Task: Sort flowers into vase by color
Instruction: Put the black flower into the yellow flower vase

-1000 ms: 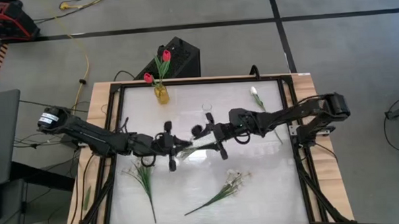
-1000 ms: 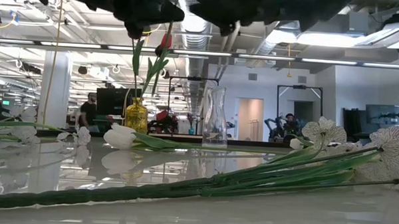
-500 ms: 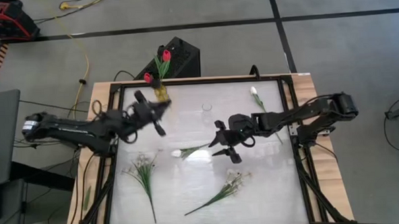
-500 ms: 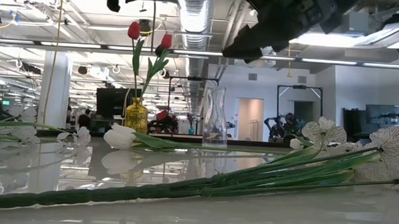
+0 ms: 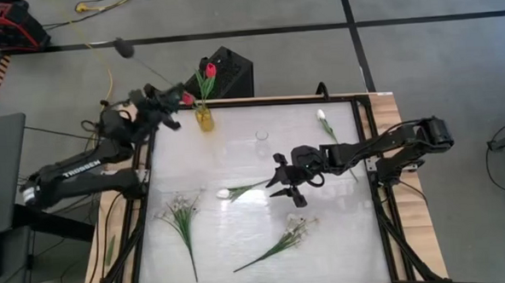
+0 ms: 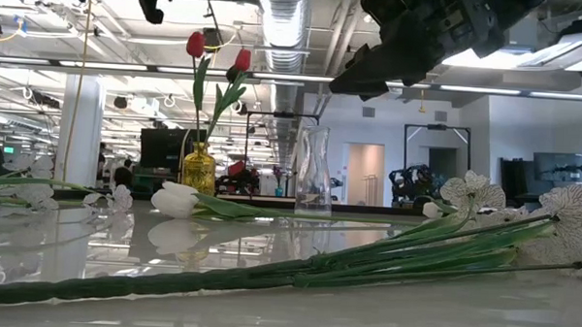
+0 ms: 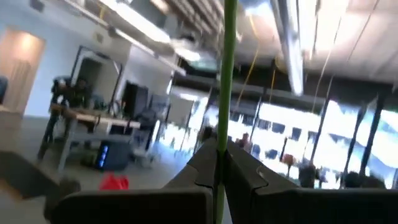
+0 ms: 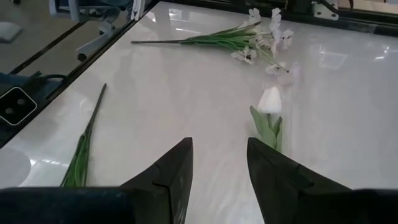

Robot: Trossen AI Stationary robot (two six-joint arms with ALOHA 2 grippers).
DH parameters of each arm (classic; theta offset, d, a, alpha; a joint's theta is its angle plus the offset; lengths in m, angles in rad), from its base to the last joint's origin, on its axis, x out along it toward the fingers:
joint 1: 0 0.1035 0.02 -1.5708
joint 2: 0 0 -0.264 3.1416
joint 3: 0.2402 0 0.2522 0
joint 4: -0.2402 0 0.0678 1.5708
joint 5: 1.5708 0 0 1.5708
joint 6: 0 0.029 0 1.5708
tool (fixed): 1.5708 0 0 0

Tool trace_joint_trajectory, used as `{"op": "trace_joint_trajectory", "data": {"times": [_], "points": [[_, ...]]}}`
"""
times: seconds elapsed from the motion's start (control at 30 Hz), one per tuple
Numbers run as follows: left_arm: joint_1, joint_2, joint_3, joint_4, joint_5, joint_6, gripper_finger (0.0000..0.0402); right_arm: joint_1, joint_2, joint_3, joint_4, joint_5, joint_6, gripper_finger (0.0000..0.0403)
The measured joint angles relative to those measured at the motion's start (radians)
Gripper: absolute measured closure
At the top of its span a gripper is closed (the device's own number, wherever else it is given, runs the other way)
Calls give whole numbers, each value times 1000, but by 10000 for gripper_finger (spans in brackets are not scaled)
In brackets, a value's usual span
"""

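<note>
My left gripper is raised over the table's far left corner, beside the yellow vase that holds two red flowers. It is shut on a dark-headed flower. My right gripper hovers open over the table's middle, just right of a white tulip that lies flat. In the right wrist view the white tulip lies ahead of the open fingers of my right gripper. A clear glass vase stands empty at the far middle. My left gripper pinches the flower's thin green stem between its two shut fingers, which slant upward. The stem's lower end is hidden by the gripper. The flower is lifted clear, its stem running up and away to the dark head beyond the table's far left corner.
Another white tulip lies at the far right. A leafy sprig of white blossoms lies near left and a second sprig near the middle. A black box stands behind the table.
My left gripper has swung from the table's middle up toward the far left corner, tipping upward and carrying the dark-headed flower, whose head now sticks out past the table's edge. My right gripper has sunk a little over the white tulip.
</note>
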Motion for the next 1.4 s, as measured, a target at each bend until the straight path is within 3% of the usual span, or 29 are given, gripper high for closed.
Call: {"op": "trace_joint_trajectory", "data": {"times": [0.37, 0.57, 0.67, 0.9, 1.07, 1.4], "points": [[382, 131, 13, 41, 34, -85, 401, 3, 0, 0, -18, -1, 69, 227], [531, 278, 12, 17, 185, -215, 402, 20, 0, 0, -43, -1, 98, 227], [559, 351, 6, 17, 257, -243, 402, 36, 0, 0, -46, -1, 98, 227], [566, 441, 6, 23, 311, -237, 401, 55, 0, 0, -51, -1, 98, 227], [566, 427, 6, -24, 385, -221, 401, 55, 0, 0, -54, -1, 97, 227], [566, 332, 6, -157, 376, -141, 401, 18, 0, 0, -51, 0, 79, 227]]}}
